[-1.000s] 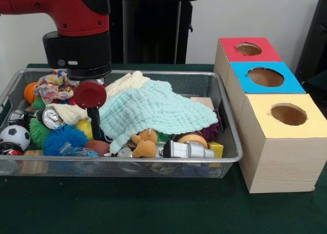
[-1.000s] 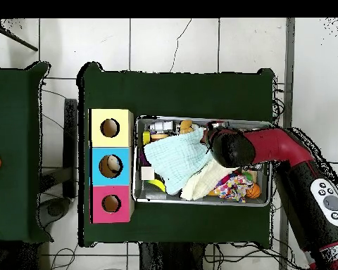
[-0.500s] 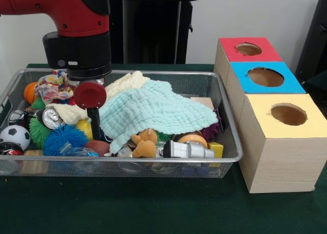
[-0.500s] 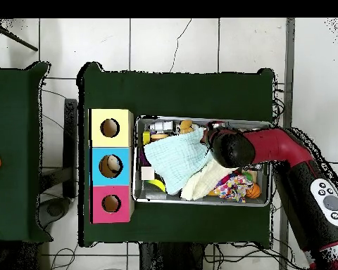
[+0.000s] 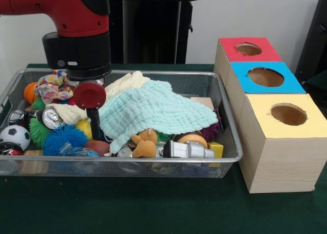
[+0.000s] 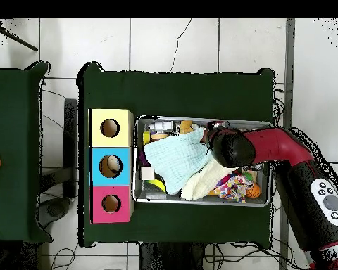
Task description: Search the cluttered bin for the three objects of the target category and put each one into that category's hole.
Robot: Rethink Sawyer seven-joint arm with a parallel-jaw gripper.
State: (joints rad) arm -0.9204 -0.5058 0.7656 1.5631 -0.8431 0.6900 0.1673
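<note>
The silver wire mesh bin [image 5: 225,161] is full of clutter. A mint green cloth [image 5: 153,109] and a cream cloth [image 5: 125,83] cover its middle. My gripper [image 5: 94,127] reaches down towards the clutter at the left edge of the mint cloth, beside a blue spiky ball [image 5: 64,137] and a drinks can [image 5: 51,117]. Its lower end is just over the objects. In the overhead view the red arm's wrist [image 6: 229,148] hides the gripper over the bin [image 6: 203,202]. Three wooden boxes with holes stand beside the bin, topped red [image 5: 248,49], blue [image 5: 265,76] and yellow [image 5: 288,114].
The bin also holds a soccer ball [image 5: 14,136], a green spiky ball [image 5: 38,131], an orange ball [image 5: 29,91], a patterned cloth [image 5: 51,87], a brown plush toy [image 5: 144,143], a silver and black cylinder [image 5: 186,149] and a yellow block [image 5: 215,148].
</note>
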